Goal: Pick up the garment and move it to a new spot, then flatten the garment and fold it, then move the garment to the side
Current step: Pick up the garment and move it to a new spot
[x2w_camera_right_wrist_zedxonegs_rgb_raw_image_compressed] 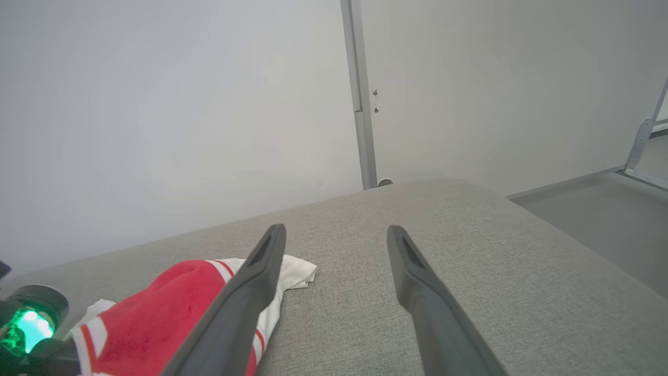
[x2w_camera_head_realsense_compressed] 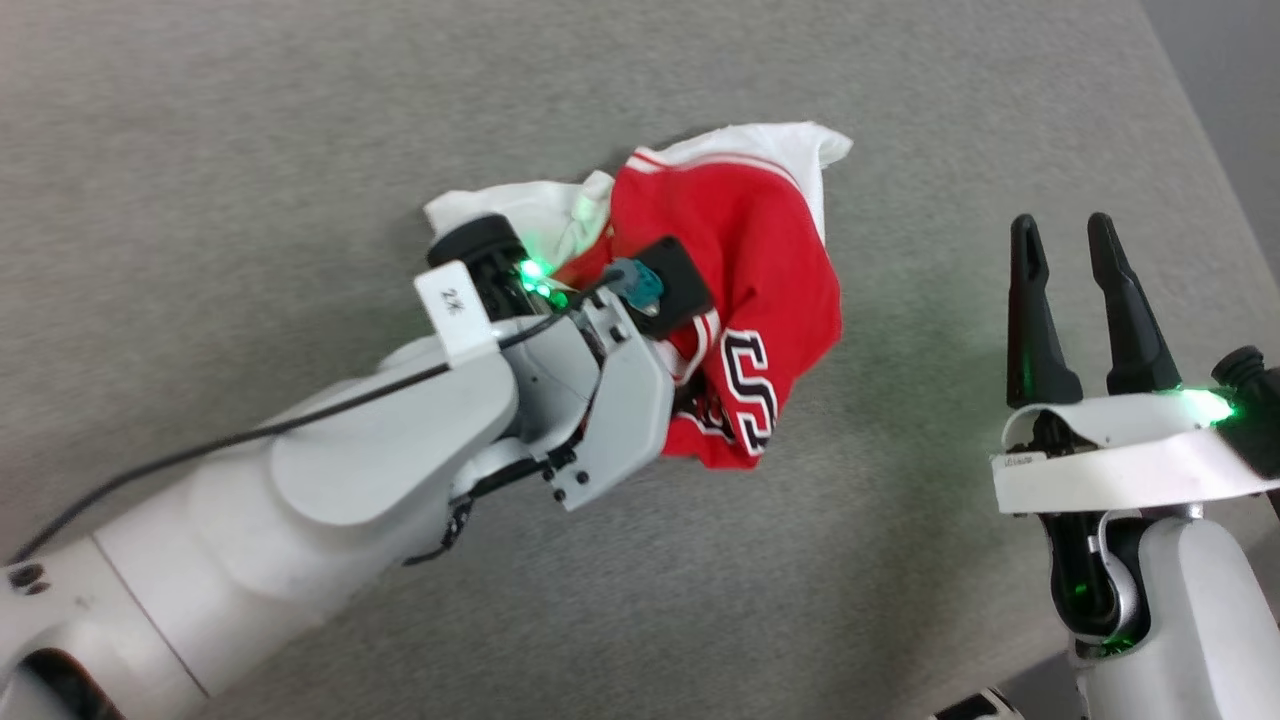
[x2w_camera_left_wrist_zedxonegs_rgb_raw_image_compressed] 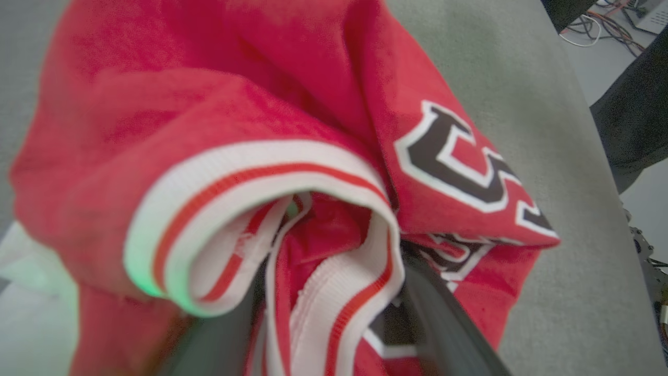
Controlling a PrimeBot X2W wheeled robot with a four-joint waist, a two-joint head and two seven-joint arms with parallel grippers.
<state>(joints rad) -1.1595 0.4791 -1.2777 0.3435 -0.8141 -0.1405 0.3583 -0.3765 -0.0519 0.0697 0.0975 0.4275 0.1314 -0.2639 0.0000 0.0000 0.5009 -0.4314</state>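
Garment: crumpled, laid at frame centre on table. Left gripper: jaws spread wide, striped trim lodged between them. Right gripper: spread, empty, lower right, well apart from garment.

Garment: crumpled red jersey shirt, soft matt knit cloth.
Trim: white-and-red striped trim, ribbed knit.
Lettering: black-and-white lettering, flat, smooth-looking.
Table: grey table covering, rough felt-like cloth, matt.
Right gripper, 3 o'clock of the shirt: long dark fingers, smooth matt plastic.
Left arm, 8 o'clock: pale grey shell, smooth plastic, slight sheen.
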